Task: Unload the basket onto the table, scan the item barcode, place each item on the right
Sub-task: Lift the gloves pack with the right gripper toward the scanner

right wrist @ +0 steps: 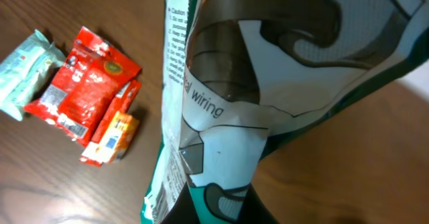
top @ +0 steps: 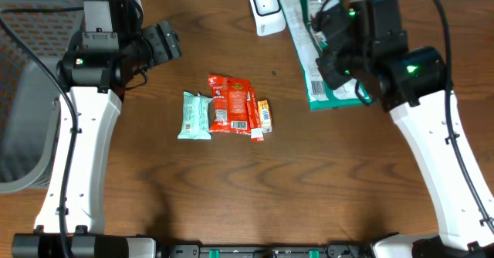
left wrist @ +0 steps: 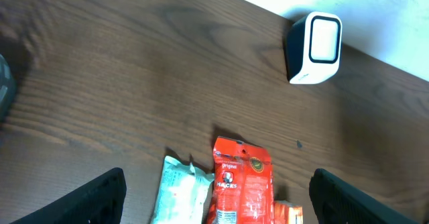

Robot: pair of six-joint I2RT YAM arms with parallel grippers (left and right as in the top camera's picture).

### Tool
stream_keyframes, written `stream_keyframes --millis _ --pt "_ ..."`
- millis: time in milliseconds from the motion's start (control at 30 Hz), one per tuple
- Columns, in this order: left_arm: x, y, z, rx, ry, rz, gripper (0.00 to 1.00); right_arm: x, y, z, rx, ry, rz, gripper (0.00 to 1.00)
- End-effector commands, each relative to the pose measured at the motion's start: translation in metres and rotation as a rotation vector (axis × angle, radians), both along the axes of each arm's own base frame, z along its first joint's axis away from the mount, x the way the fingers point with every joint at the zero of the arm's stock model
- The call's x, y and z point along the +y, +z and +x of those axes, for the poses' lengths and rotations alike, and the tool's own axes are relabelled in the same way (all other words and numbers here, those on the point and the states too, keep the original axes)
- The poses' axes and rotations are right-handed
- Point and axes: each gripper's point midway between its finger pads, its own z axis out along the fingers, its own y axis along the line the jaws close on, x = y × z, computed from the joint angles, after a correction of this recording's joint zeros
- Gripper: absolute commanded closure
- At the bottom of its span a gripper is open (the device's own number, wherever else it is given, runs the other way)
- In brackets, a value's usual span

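The item, a long green and white packet (top: 309,53), hangs in my right gripper (top: 338,66), which is shut on its lower end. The packet's far end lies just right of the white barcode scanner (top: 265,8) at the table's back edge. In the right wrist view the packet (right wrist: 268,83) fills about half the frame, and the dark fingers pinch it at the bottom, at the right gripper (right wrist: 224,205). My left gripper (top: 166,42) is open and empty, hovering left of the scanner (left wrist: 316,47). Its two black fingers (left wrist: 94,200) stand wide apart.
A pile of snacks lies mid-table: a pale teal packet (top: 195,116), a red packet (top: 230,103) and a small orange packet (top: 264,116). A grey mesh basket (top: 23,72) stands at the far left.
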Motion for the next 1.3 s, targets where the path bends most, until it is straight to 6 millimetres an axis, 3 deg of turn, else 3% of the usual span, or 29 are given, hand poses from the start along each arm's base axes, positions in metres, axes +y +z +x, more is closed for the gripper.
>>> stream_keyframes --millis 0,233,400,700,900,1167,1267 --pt "0.002 0.004 0.0 -0.012 -0.001 0.007 0.12 -0.002 0.04 0.001 -0.142 0.03 -0.102 0.99" --pt "0.002 0.004 0.0 -0.013 -0.001 0.007 0.12 0.013 0.085 0.011 -0.284 0.105 -0.153 0.99" --pt "0.002 0.004 0.0 -0.013 -0.001 0.007 0.12 0.026 0.093 0.027 -0.327 0.155 -0.234 0.99" --pt "0.002 0.004 0.0 -0.013 -0.001 0.006 0.12 0.063 0.064 0.07 -0.384 0.262 -0.438 0.99" --pt "0.002 0.004 0.0 -0.012 -0.001 0.007 0.12 0.089 0.051 0.111 -0.483 0.34 -0.527 0.99" --pt "0.002 0.004 0.0 -0.012 -0.001 0.007 0.12 0.109 0.02 0.162 -0.581 0.417 -0.74 0.99" --pt "0.002 0.004 0.0 -0.012 -0.001 0.007 0.12 0.115 0.01 0.184 -0.626 0.363 -0.755 0.99"
